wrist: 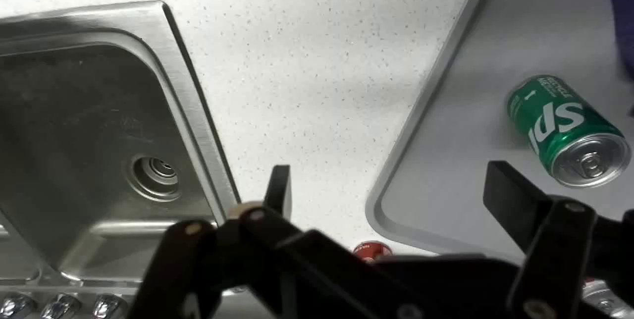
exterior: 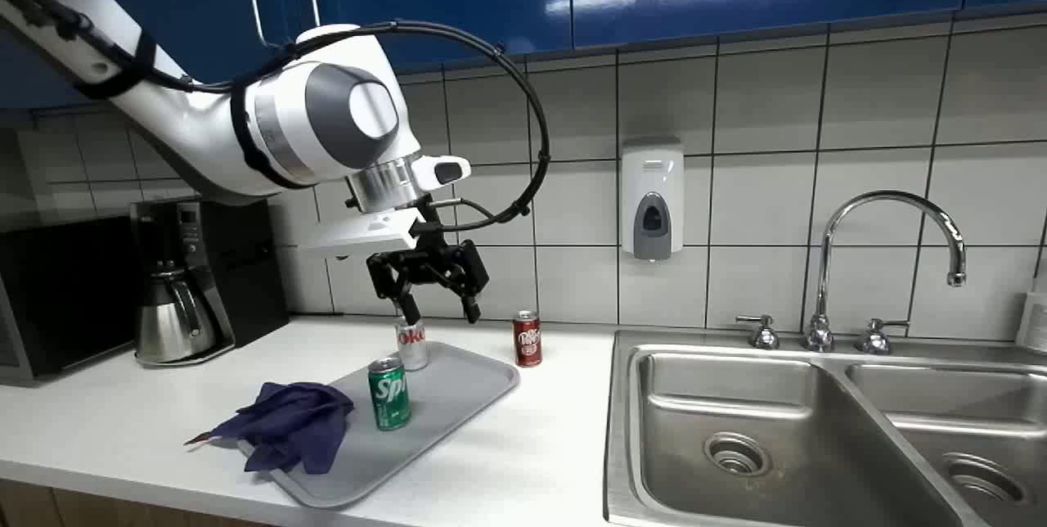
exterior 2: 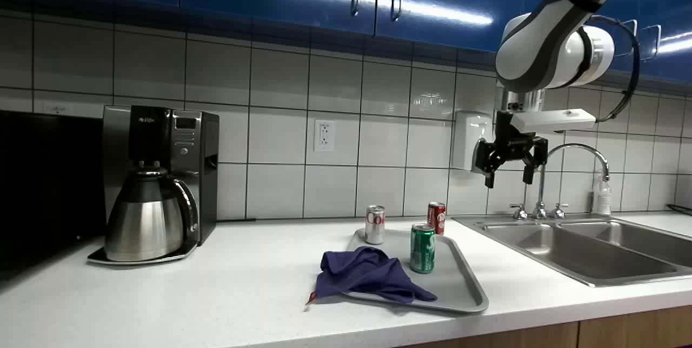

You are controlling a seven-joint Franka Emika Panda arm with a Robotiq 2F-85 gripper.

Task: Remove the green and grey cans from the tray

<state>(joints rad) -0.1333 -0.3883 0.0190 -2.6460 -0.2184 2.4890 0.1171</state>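
Observation:
The grey tray point(exterior: 466, 388) lies on the counter; it also shows in an exterior view point(exterior 2: 459, 294) and in the wrist view point(wrist: 446, 195). A green Sprite can point(exterior: 389, 396) stands upright on it; it also shows in an exterior view point(exterior 2: 422, 249) and the wrist view point(wrist: 554, 121). A grey Diet Coke can point(exterior: 412, 345) stands upright near the tray's back; it also shows in an exterior view point(exterior 2: 374, 226), and its top shows partly behind the gripper in the wrist view point(wrist: 605, 301). My gripper point(exterior: 442, 316) is open and empty, high above the counter; it also shows in an exterior view point(exterior 2: 508, 179) and the wrist view point(wrist: 389, 183).
A dark blue cloth point(exterior: 294, 429) lies partly over the tray's edge. A red Dr Pepper can point(exterior: 527, 339) stands on the counter beside the tray. The steel sink point(exterior: 626, 429) with a tall faucet point(exterior: 826, 265) is beyond it. A coffee maker point(exterior 2: 157, 186) stands opposite.

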